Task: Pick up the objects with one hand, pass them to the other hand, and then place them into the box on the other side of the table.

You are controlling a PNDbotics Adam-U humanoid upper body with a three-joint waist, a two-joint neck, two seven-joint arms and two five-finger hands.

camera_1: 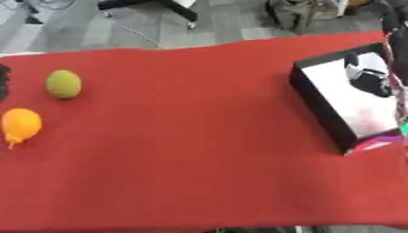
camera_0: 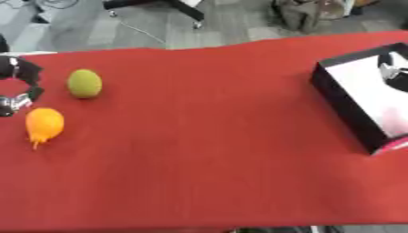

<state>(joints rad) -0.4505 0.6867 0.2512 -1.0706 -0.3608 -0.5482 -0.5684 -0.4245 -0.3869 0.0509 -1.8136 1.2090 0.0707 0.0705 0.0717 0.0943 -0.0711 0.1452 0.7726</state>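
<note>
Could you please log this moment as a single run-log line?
left hand: far left beside green fruit, holding nothing | right hand: over box, state unclear | orange fruit: on red cloth, untouched

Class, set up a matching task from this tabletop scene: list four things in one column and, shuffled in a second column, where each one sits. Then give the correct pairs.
Things:
1. round green fruit
2. orange fruit with a pointed tip
3. black-walled box with a pale inside
4. robot's left hand

Places:
A. right side of the red cloth
B. left edge, beside both fruits
C. left side, nearer the robot
D. left side, farther from the robot

Pairs: 1-D, 2-C, 3-A, 4-B
</note>
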